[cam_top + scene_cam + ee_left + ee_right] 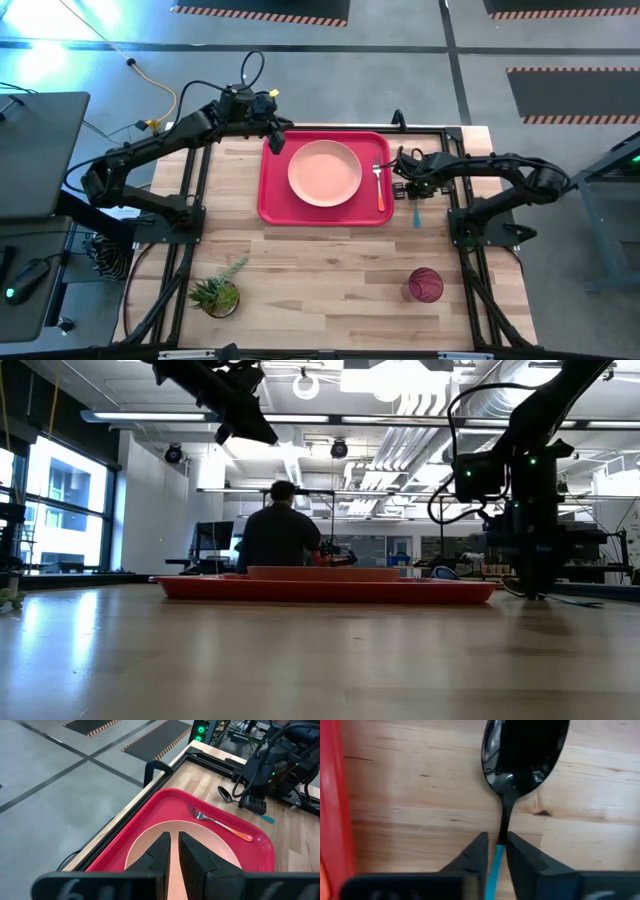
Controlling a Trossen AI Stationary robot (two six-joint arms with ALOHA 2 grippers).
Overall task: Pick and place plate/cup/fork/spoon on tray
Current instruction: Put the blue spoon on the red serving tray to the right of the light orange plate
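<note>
The red tray (275,205) lies at the table's far middle. The pink plate (325,172) rests flat on it, and the orange-handled fork (379,186) lies flat along the tray's right side. The spoon (525,745) lies on the wood just right of the tray, its blue handle end (416,216) pointing toward the near edge. My right gripper (408,188) is low over the spoon and closing on it. My left gripper (275,140) is shut and empty, high above the tray's far left corner. The dark-red cup (424,285) stands upright near the front right. My right gripper has the spoon's handle (496,856), not yet pinched, between its two fingers, where the blue grip meets the dark neck. The fingers come from above, pointing down, and lie across the handle. The bowl points toward the far edge; whether the spoon is off the wood I cannot tell.
A small potted plant (218,295) stands near the front left. Bare wood lies between the tray and the front edge. A person (278,535) sits with their back turned in the room beyond the table.
</note>
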